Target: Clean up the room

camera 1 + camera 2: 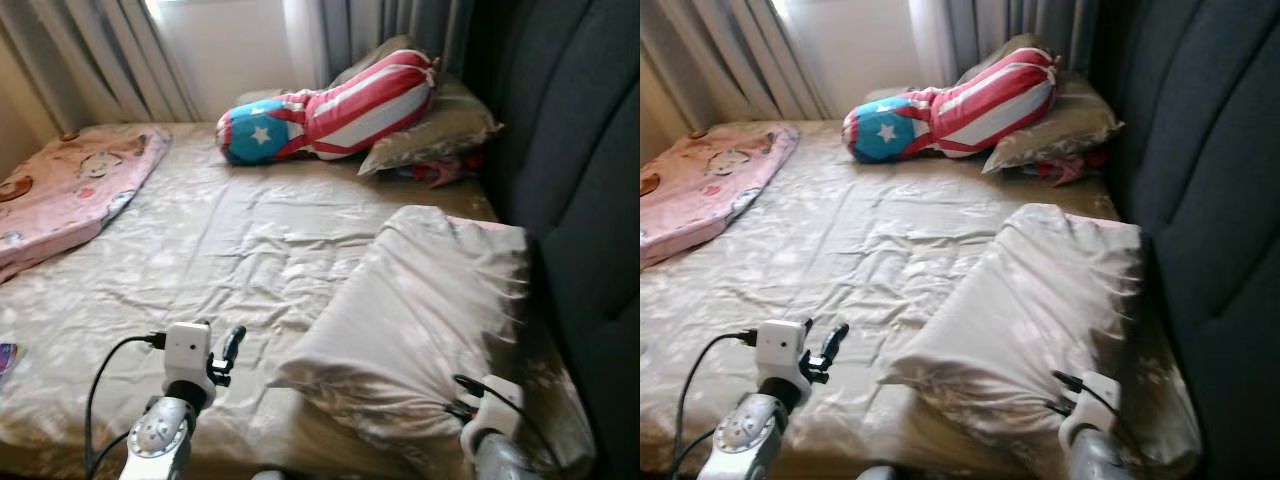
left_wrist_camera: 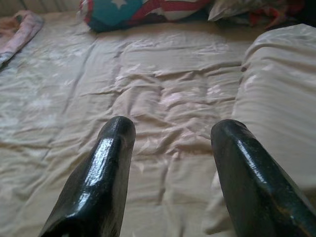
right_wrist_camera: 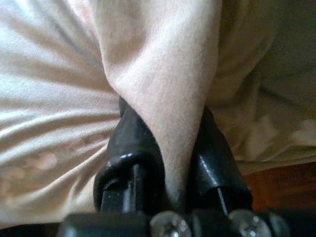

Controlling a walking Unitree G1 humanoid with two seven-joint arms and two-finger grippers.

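A beige pillow (image 1: 420,320) lies on the right side of the bed, its near corner lifted. My right gripper (image 3: 165,128) is shut on a fold of the pillow's cloth (image 3: 163,84), which is pinched between the two black fingers; its wrist (image 1: 490,420) shows at the pillow's near right edge. My left gripper (image 2: 170,133) hangs open above the wrinkled beige sheet (image 1: 220,250), just left of the pillow, with nothing between its fingers.
A red, white and blue star bolster (image 1: 320,110) rests on another beige pillow (image 1: 440,130) at the head of the bed. A pink blanket (image 1: 70,190) lies on the far left. A dark padded headboard (image 1: 580,180) runs along the right. Curtains (image 1: 100,60) hang behind.
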